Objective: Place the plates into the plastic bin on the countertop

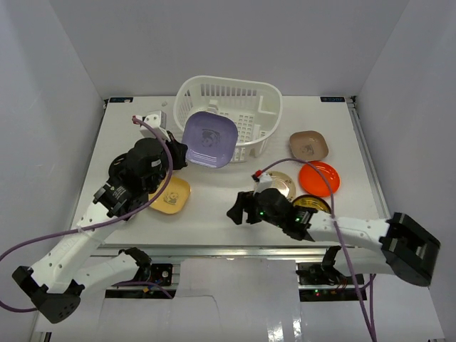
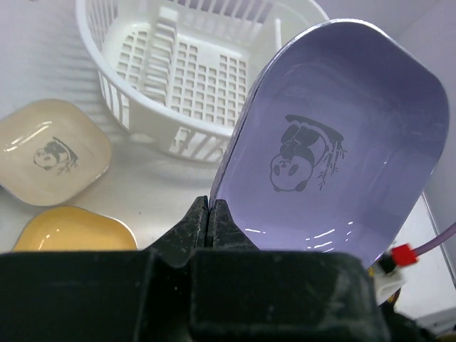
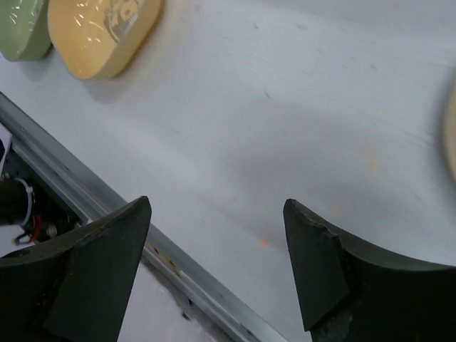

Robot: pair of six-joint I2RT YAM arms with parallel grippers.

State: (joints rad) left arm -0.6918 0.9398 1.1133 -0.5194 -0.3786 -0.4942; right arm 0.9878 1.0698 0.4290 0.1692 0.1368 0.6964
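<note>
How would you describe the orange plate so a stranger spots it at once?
Start at the white bin at the far middle of the table. To its right lies a tan plate, and the orange plate sits just nearer than that. It is the only bright orange one.

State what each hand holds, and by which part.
Left hand pinches the purple plate by its left rim. Right hand is open over the countertop and holds nothing.
</note>
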